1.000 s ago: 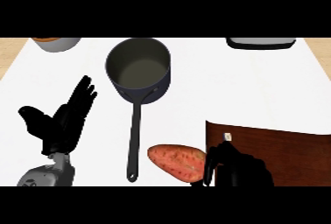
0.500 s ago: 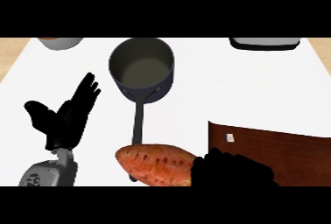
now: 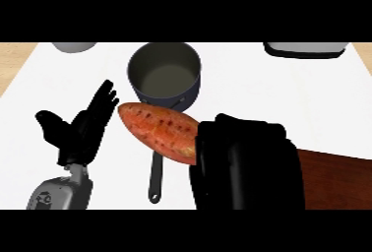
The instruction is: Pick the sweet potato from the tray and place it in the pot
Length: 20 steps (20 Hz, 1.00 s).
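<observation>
My right hand is curled round one end of the orange sweet potato and holds it in the air, large in the head view. The potato's free end points up and left, over the long handle of the dark pot. The pot stands at top centre with its inside bare. The brown tray lies at the lower right, mostly hidden behind my right hand. At the left my left hand rests open, fingers up.
A grey bowl shows at the top left edge. A dark-rimmed container sits at the top right edge. The white counter runs to a wooden strip at the far left.
My right hand has lifted the sweet potato up and to the left, away from the tray and closer to the pot. The left hand has hardly moved.
</observation>
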### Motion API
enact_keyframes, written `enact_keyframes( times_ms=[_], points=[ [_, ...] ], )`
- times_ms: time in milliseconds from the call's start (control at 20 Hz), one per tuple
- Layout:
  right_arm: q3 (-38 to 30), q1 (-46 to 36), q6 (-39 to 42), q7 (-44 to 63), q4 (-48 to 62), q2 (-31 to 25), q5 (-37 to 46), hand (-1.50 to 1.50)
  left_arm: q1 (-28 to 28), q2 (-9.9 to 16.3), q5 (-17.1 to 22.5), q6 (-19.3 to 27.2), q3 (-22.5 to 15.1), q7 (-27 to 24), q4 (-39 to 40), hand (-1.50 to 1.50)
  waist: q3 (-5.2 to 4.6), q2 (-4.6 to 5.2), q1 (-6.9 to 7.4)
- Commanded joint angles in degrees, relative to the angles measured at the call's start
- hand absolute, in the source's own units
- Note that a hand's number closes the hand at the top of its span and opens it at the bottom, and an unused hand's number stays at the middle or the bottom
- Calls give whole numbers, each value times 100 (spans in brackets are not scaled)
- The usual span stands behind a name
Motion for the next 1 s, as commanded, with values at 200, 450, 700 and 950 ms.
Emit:
enact_keyframes(
  times_ms=[200,450,700,950],
  points=[
    [-1039,-1327,-222,1254,1599,93,-951,150,12,-10,-115,30,-106,59,-108,0,13,14,86],
    [-1210,-2149,-580,1088,2895,93,-1520,150,60,97,44,-134,33,-3,-71,0,14,31,104],
    [-1268,-1668,-1668,1097,3445,94,-2131,150,-249,57,-37,-38,63,-11,138,0,23,78,100],
    [-1451,-1535,-2428,1036,3818,94,-2887,-150,-220,30,40,-80,11,145,-23,0,27,69,177]
  ],
)
